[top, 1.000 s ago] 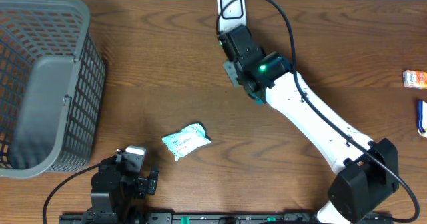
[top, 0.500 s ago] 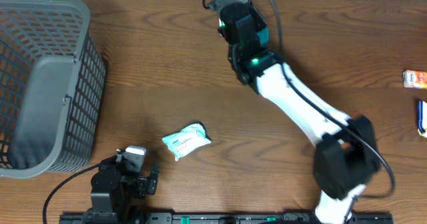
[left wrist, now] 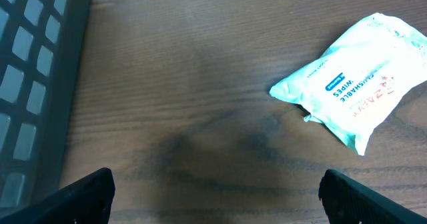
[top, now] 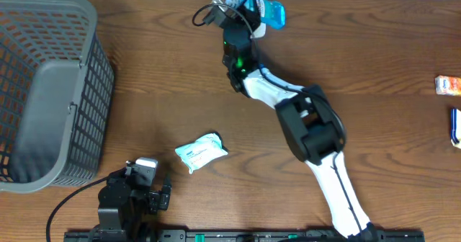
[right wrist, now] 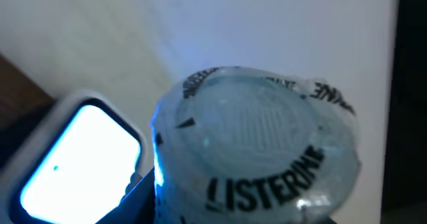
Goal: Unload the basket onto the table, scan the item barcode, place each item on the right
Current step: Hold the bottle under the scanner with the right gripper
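two labels: listerine on the bottle, wipes on the packet.

Basket blocks the upper and middle left of the overhead frame. The right arm runs diagonally from bottom right to top centre, where the bottle it carries and the scanner crowd the top edge. Bare table between basket and arm is passable, interrupted only by the wipes pack at lower centre; small items sit at the right edge.
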